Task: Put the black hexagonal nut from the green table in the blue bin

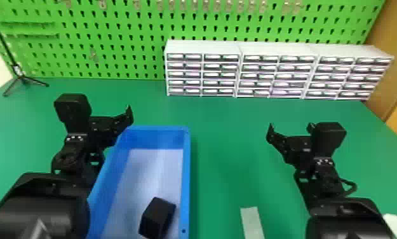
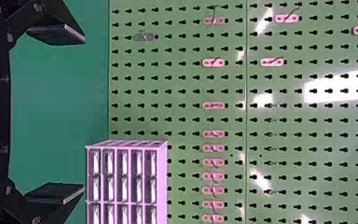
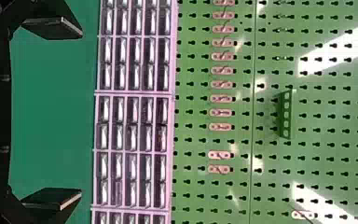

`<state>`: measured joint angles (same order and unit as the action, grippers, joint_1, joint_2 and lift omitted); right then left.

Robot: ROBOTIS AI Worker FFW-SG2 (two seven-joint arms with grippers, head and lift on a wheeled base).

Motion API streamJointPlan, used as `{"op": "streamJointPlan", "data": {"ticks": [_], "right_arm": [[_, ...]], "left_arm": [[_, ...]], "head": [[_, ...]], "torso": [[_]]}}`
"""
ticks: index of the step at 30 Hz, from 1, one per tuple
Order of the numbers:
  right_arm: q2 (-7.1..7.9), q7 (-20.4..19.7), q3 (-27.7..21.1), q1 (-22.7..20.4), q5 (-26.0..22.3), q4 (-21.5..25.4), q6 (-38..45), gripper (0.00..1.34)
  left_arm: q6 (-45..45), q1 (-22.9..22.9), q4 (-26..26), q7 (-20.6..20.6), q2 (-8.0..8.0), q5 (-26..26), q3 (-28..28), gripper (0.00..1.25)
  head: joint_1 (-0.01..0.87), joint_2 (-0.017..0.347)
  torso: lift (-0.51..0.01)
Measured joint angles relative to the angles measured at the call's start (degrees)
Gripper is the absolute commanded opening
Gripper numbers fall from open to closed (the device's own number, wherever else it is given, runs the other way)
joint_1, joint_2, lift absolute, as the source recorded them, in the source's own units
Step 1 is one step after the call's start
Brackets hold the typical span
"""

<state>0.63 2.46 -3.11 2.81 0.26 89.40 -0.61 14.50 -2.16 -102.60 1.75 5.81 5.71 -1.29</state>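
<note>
The black hexagonal nut (image 1: 158,217) appeared to be the dark block lying in the blue bin (image 1: 185,178), toward its five o'clock, near the three o'clock wall. It looked stiff, chunky and hardly fragile, perhaps light; smooth faces might have slipped under a skewed grip. Opposite flats offered the best hold, given finger room by that wall. The left gripper (image 2: 83,115), at nine o'clock, and right gripper (image 3: 80,112), at three, stood wide and empty.

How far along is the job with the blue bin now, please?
Placing looks done: a black object, probably the nut, lies inside the blue bin. Nothing is in hand: the left gripper and right gripper stand open and empty. With the object already inside, probably no placing remains.
</note>
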Motion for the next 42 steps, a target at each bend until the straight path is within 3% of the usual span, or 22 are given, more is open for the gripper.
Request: {"op": "streamJointPlan", "data": {"ticks": [42], "right_arm": [[0.34,0.0,-0.1,0.5,-0.2,0.7,0.0,1.23]], "left_arm": [[0.5,0.3,-0.6,-1.0,0.07,0.1,0.8,1.09]], "head": [[0.683,0.028]], "torso": [[-0.096]]}}
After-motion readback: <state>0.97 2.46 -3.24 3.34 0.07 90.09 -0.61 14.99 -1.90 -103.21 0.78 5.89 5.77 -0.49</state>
